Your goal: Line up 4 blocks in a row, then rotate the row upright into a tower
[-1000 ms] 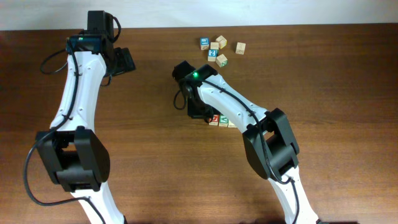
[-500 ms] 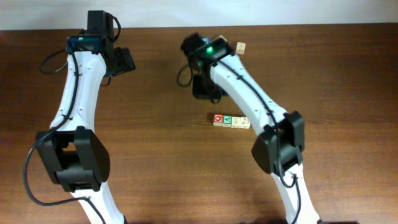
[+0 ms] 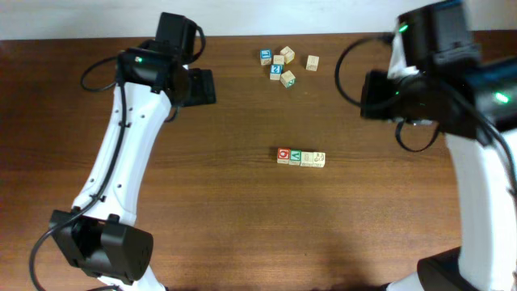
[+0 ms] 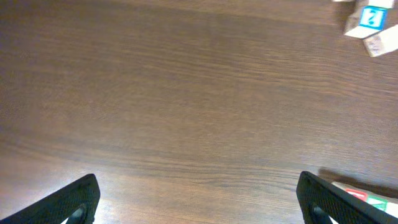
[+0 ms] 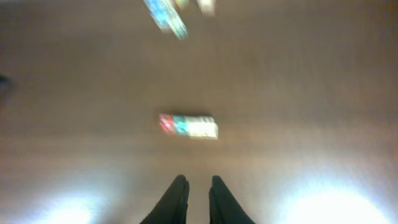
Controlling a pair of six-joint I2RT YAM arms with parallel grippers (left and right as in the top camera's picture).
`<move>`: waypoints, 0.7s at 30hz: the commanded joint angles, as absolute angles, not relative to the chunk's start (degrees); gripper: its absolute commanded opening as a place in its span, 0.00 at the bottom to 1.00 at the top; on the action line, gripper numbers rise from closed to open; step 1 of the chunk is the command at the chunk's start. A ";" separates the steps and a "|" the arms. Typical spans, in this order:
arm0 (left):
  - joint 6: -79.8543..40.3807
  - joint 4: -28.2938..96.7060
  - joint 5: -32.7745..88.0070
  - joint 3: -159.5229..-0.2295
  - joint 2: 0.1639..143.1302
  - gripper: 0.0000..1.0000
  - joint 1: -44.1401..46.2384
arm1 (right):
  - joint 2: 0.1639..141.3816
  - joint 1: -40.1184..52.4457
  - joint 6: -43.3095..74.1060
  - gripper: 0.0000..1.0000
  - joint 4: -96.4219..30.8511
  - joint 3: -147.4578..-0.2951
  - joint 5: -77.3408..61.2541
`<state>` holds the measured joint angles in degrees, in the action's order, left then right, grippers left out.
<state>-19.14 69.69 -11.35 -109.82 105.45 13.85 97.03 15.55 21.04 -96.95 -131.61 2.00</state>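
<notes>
Centre of the overhead frame: four blocks are sitting side by side in one touching row, well apart from both arms. Upper centre: six loose cubes are lying scattered. Upper left: the left gripper is hanging spread wide, empty. At the right edge, the right gripper is showing blurred, pinched nearly closed, gripping nothing.

Block row apparently unobstructed all round; loose cubes well apart

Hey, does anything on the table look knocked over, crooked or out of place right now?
Nothing stands out. The row of blocks lies straight at mid-table, cubes touching. The loose blocks near the far edge sit scattered at odd angles, all flat on the table.
</notes>
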 commanded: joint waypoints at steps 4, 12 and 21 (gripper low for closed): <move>-18.72 66.04 -2.09 -107.74 109.78 1.00 15.03 | 100.71 12.38 21.43 0.05 -78.11 -98.24 -1.89; -17.04 64.51 -0.51 -107.74 118.52 0.99 15.03 | 102.63 7.46 21.26 0.04 -49.04 -70.15 -10.87; -15.42 63.88 -0.58 -107.74 118.54 1.00 14.96 | 111.92 7.60 19.03 0.05 -41.45 -69.60 -16.82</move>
<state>-16.69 63.94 -1.19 -107.77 117.91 15.05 111.00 7.64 20.36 -41.67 -69.95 -14.83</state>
